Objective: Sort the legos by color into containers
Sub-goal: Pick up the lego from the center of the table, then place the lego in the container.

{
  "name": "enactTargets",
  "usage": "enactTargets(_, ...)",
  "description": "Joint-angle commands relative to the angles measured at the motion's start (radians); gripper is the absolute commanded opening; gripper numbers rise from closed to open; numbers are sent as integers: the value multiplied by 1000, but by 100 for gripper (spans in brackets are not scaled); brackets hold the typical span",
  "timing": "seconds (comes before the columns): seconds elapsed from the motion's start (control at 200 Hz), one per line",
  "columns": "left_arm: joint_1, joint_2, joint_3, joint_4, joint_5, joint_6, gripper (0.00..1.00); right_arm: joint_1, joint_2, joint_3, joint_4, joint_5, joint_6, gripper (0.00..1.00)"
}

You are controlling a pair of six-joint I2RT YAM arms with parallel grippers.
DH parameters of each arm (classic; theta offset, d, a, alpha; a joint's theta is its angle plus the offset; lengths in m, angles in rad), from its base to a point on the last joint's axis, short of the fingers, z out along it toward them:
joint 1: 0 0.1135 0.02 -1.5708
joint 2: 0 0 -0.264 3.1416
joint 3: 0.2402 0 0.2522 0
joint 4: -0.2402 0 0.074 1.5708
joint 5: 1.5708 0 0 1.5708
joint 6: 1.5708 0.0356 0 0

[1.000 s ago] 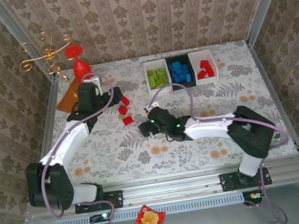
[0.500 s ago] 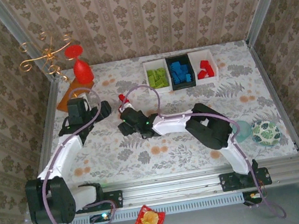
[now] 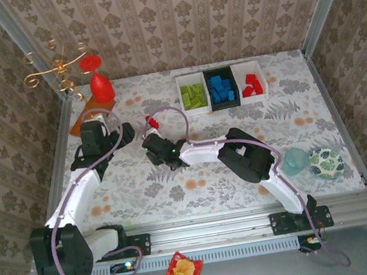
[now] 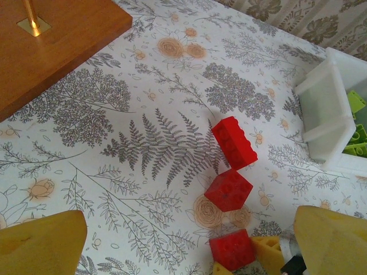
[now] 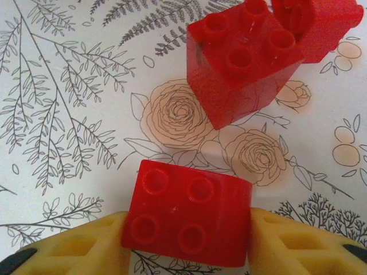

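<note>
We are at the grasp step for a red studded plastic brick (image 5: pixel 186 213), low in the middle of the right wrist view; the right gripper (image 5: pixel 186 246) presses its yellow fingers (image 5: pixel 74 246) against both sides of it; two more red bricks (image 5: pixel 243 63) lie just above; the left gripper (image 4: pixel 183 246) hangs spread wide and empty; next, we judge, comes a lift and a carry to the white rectangular bin (image 3: pixel 255 100) holding red pieces, up and right of the top view's centre.
</note>
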Motion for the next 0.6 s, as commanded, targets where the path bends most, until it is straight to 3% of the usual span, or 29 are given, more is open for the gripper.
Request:
enactTargets(0.0, 3, -10, -10, 14, 7, -2, 94, -16, -37, -55, -14, -20, 10, 47)
enactTargets(0.295, -64, -16, 0, 32, 28, 19, 93, -126, -408, -402, 95, -21, 50, 45)
enactTargets(0.455, -125, -5, 13, 55, 60, 20, 92, -277, -636, -567, 104, -57, 85, 45)
enactTargets(0.595, -184, 2, 30, 71, 59, 17, 92, -450, -746, -606, 85, -73, 93, 44)
